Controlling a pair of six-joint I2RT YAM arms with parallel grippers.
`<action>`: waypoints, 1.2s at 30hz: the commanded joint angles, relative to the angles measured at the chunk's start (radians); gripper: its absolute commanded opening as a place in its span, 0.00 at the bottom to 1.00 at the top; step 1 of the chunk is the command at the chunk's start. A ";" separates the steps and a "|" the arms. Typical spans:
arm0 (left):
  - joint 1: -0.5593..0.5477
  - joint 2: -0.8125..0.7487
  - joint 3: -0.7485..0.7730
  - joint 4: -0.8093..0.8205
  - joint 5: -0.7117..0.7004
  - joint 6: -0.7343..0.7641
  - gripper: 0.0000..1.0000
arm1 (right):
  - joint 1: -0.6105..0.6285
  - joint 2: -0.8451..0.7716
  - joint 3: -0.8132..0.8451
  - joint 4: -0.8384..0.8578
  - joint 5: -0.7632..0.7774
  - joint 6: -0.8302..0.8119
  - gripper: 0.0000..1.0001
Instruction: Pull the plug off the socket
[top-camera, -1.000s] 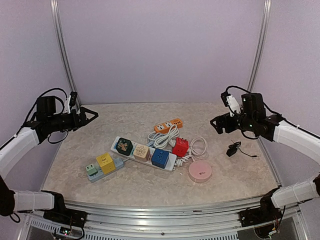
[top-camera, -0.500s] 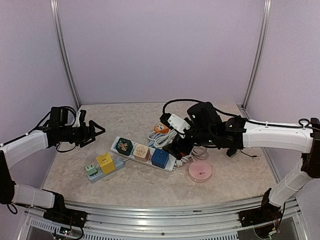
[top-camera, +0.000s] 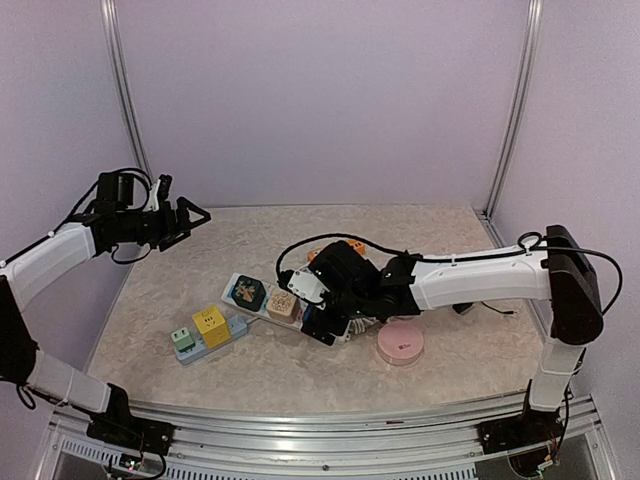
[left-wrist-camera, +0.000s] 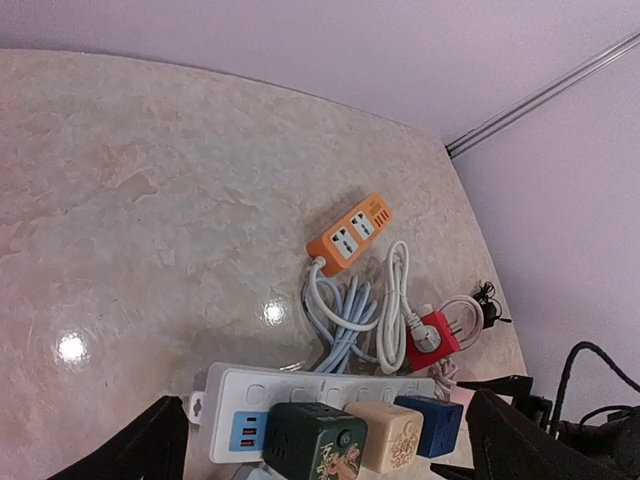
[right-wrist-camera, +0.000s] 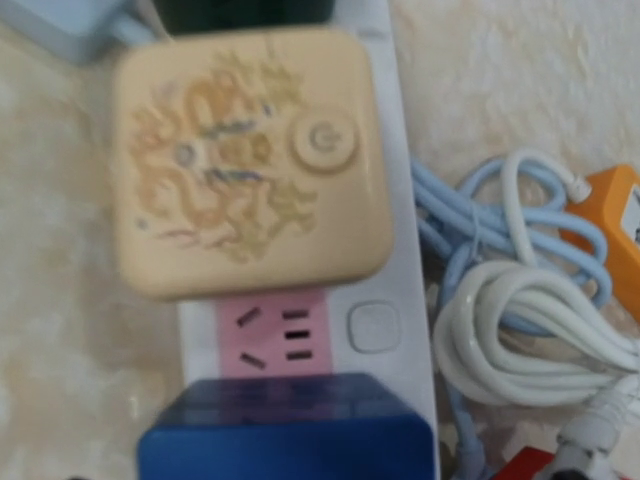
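Note:
A white power strip (top-camera: 232, 283) lies mid-table with three cube plugs in it: dark green (top-camera: 247, 292), beige (top-camera: 283, 303) and blue (left-wrist-camera: 430, 425). My right gripper (top-camera: 323, 316) hangs low over the blue cube and hides most of it from above. It is open, and one finger (left-wrist-camera: 497, 384) shows just beside the cube. In the right wrist view the blue cube (right-wrist-camera: 288, 432) fills the bottom edge. An empty pink socket (right-wrist-camera: 270, 336) lies between it and the beige cube (right-wrist-camera: 248, 160). My left gripper (top-camera: 196, 215) is open, raised at the far left.
A blue-grey strip (top-camera: 237, 325) with a yellow cube (top-camera: 210, 323) and a green plug (top-camera: 183, 340) lies front left. A pink round box (top-camera: 400, 343) sits beside the right arm. Behind the strip are an orange strip (left-wrist-camera: 349, 234), coiled cables (left-wrist-camera: 350, 310) and a red cube (left-wrist-camera: 432, 335).
My right arm swung from the far right across the table and came down over the blue cube. My left arm moved only slightly. Both grippers stayed open.

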 joint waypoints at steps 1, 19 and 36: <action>0.017 0.053 0.125 -0.036 0.009 0.069 0.95 | 0.001 0.052 0.050 -0.067 0.045 -0.014 1.00; 0.071 0.019 0.096 -0.029 0.013 0.109 0.97 | -0.023 0.149 0.116 -0.116 -0.010 0.053 0.55; 0.071 0.229 0.097 -0.062 0.163 0.059 0.97 | -0.118 0.003 -0.050 0.121 -0.228 0.134 0.00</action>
